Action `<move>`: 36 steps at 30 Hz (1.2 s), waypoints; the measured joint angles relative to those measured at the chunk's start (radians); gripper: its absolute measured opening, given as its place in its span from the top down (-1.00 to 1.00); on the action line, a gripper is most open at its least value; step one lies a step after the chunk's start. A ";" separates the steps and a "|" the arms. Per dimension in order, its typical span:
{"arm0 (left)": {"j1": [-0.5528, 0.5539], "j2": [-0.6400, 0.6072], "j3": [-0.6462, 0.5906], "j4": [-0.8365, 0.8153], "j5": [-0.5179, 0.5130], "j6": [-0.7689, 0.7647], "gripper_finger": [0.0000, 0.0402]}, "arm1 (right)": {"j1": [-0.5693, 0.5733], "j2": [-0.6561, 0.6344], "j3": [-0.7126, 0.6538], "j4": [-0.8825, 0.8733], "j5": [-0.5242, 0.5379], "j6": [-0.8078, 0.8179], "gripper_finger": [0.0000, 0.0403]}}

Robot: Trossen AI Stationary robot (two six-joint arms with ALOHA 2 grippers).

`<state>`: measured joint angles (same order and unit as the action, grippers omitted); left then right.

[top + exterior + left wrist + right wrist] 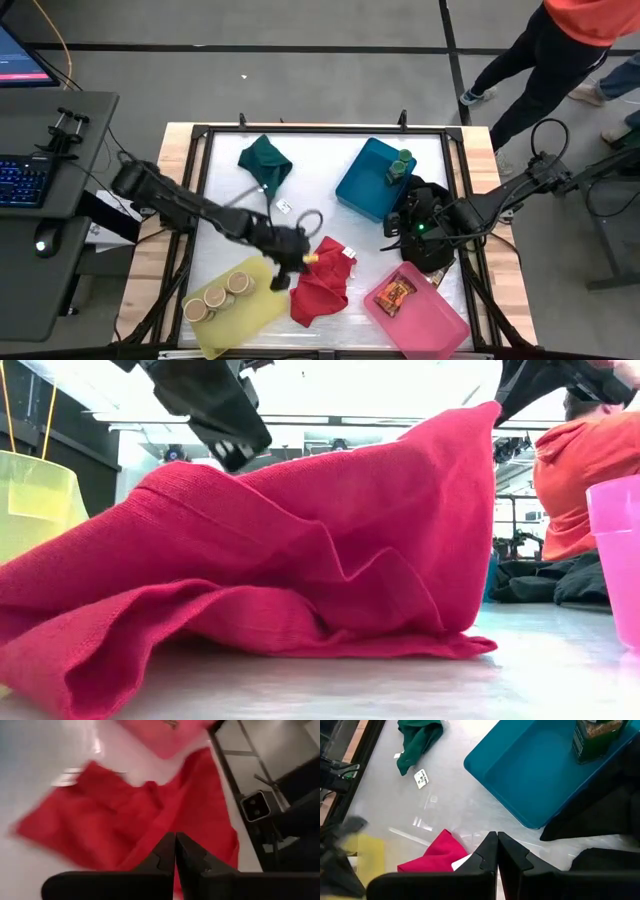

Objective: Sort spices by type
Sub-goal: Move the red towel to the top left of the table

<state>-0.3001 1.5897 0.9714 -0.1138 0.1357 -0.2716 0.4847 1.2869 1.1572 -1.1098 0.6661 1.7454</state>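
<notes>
Left claw (283, 266) closed beside red cloth (320, 285)

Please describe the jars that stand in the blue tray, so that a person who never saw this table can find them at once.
Look at the blue tray at the table's far right side, beside the right gripper. A jar with a green lid stands in the tray's far right corner, and a second one stands beside it. The tan-lidded jars are in the yellow tray instead.
</notes>
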 joint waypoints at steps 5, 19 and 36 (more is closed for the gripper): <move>-0.023 0.147 0.000 0.183 -0.003 -0.063 1.00 | 0.000 0.000 0.000 0.001 -0.004 0.000 1.00; 0.079 0.296 0.002 0.112 -0.112 0.036 1.00 | 0.000 0.000 0.000 0.001 -0.014 0.000 1.00; 0.625 0.047 0.000 -0.424 -0.458 0.326 1.00 | -0.072 0.000 0.000 -0.086 -0.153 0.073 1.00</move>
<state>0.3254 1.6363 0.9714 -0.5383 -0.3218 0.0546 0.4131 1.2873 1.1568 -1.1956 0.5131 1.8185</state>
